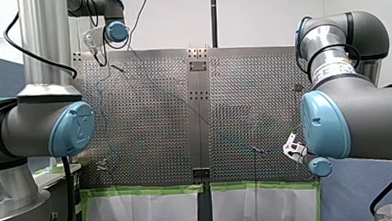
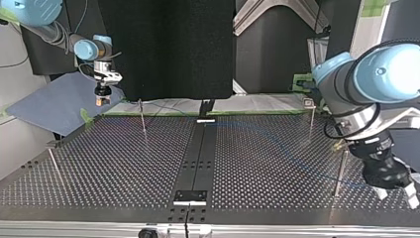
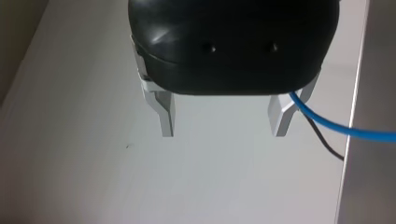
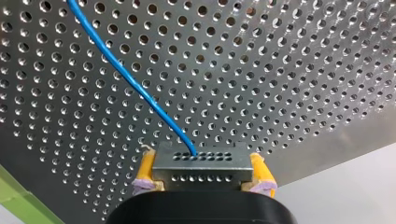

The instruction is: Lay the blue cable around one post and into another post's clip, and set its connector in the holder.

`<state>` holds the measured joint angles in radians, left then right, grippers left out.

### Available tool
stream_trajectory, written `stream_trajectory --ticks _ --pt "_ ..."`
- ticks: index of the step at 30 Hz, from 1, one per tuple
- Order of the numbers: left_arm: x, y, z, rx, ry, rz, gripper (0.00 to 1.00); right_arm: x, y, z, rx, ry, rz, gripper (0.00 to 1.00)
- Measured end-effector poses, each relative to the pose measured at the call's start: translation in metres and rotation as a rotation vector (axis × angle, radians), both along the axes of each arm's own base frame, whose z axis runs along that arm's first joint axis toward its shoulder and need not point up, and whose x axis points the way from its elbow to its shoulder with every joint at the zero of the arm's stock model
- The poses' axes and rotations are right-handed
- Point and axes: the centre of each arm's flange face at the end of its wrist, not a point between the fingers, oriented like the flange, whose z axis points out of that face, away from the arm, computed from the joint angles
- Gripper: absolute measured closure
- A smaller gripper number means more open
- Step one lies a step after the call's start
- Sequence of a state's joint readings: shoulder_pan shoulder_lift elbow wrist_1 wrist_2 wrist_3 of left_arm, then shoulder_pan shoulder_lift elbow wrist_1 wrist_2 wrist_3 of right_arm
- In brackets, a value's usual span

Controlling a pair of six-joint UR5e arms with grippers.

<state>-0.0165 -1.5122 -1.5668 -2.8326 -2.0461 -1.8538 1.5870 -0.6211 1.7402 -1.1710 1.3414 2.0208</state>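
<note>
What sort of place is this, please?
Probably a robotics lab bench: my left arm and my right arm at a perforated table with thin posts, my right gripper holding the blue cable's connector.

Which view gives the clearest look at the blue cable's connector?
The right wrist view: the connector sits large and close, clamped between the yellow pads of my right gripper, with the blue cable leaving it. In the top and front views it is too small to make out; the left wrist view misses it.

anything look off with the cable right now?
Yes: the blue cable runs past the outer side of one finger of my left gripper, not between its open fingers. It may be snagged there.
</note>
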Motion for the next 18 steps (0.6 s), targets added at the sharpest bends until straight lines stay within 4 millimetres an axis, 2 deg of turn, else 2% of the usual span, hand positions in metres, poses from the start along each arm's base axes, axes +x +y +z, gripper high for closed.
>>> stream_trajectory --ticks 9,18 --pt "0.023 0.028 -0.011 -0.034 -0.037 -0.020 0.00 0.001 0.001 0.000 0.004 -0.005 0.003 1.00" --pt "0.051 0.051 -0.052 -0.077 -0.011 -0.059 0.00 0.002 0.001 -0.001 0.008 -0.005 0.005 1.00"
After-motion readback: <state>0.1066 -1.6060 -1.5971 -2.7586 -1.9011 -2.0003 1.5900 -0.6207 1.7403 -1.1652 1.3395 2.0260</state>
